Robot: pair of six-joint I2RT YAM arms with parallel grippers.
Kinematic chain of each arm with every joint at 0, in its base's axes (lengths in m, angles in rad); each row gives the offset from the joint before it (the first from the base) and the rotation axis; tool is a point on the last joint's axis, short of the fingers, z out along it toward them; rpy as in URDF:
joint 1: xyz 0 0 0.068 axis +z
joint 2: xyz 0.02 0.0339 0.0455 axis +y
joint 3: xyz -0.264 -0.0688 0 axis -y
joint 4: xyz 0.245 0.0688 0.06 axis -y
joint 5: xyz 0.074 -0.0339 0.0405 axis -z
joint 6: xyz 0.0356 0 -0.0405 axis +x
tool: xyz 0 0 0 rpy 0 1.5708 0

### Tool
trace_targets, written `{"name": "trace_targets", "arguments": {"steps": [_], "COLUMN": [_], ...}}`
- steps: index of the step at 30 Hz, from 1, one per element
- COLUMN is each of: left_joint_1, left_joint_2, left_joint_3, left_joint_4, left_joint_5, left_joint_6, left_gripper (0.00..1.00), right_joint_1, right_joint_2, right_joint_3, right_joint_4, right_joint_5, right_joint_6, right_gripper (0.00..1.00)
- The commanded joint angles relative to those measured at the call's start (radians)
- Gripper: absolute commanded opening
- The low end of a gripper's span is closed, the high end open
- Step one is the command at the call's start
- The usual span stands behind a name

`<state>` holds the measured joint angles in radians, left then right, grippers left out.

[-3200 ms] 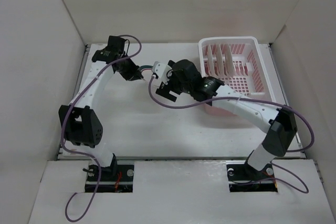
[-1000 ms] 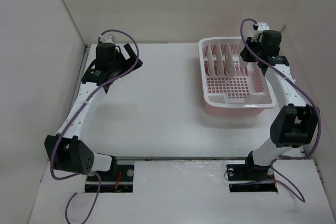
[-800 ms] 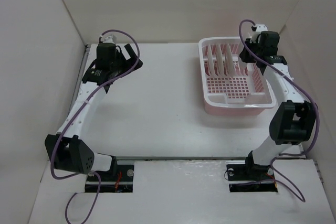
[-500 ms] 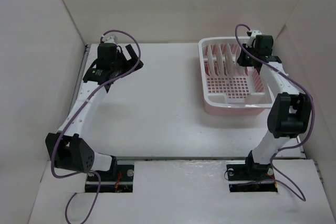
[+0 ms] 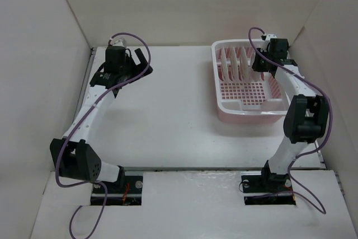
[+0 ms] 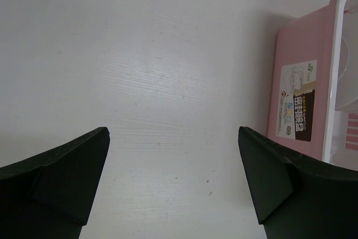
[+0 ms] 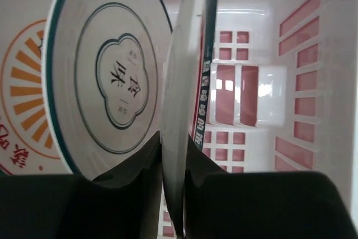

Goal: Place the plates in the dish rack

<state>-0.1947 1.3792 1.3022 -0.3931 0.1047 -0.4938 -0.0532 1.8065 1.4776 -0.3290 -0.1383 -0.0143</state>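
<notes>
In the right wrist view my right gripper [image 7: 174,152] is shut on a white plate [image 7: 184,82], seen edge-on, with a dark lettered rim. It hangs upright inside the pink-and-white dish rack [image 7: 263,76]. Just to its left stands a plate with thin dark rings [image 7: 112,82], and beyond that an orange sunburst plate [image 7: 22,99]. From above, my right gripper [image 5: 259,64] is over the back right of the dish rack [image 5: 254,103], next to the standing plates [image 5: 234,61]. My left gripper [image 5: 143,61] is open and empty at the table's back left.
The left wrist view shows its wide-apart black fingers [image 6: 67,166] over bare white table, with the rack's pink side wall and label [image 6: 296,82] at the right. White walls enclose the table on three sides.
My right gripper has carried the plate rightward from the middle of the table to a spot beside the standing plates. The left arm has barely moved.
</notes>
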Motion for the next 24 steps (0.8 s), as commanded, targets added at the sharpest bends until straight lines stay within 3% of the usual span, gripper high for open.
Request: {"name": "trace_targets", "arguments": {"steps": [1,2,5,7,15,20,24], "left_joint_1": [-0.003,-0.003,-0.003,-0.003,-0.003,-0.003,-0.003], "left_joint_2": [-0.002,-0.002,0.009,0.009,0.027,0.038,0.075], "left_joint_3": [0.037,0.037,0.046,0.046,0.065,0.086,0.193], "left_joint_4": [0.013,0.013,0.013,0.013,0.013,0.002,-0.108], "left_joint_5": [-0.007,-0.007,-0.017,-0.017,-0.008,0.001,-0.088], "left_joint_6": [0.02,0.029,0.029,0.029,0.029,0.029,0.029], "left_gripper": [0.99,0.99,0.99,0.99,0.99,0.99,0.99], "right_joint_1": [-0.007,-0.007,-0.007,-0.007,-0.007,-0.007,-0.007], "right_joint_2": [-0.009,-0.009,-0.019,-0.03,-0.137,-0.243,-0.337], "right_joint_3": [0.058,0.067,0.079,0.089,0.121,0.158,0.182], "right_joint_4": [0.044,0.044,0.034,0.025,-0.008,-0.047,-0.076], "right_joint_5": [0.02,0.02,0.02,0.029,0.106,0.147,0.086], "right_joint_6": [-0.004,-0.004,-0.004,-0.004,-0.004,0.016,0.118], "right_gripper": [0.23,0.38,0.42,0.53,0.72,1.0,1.0]}}
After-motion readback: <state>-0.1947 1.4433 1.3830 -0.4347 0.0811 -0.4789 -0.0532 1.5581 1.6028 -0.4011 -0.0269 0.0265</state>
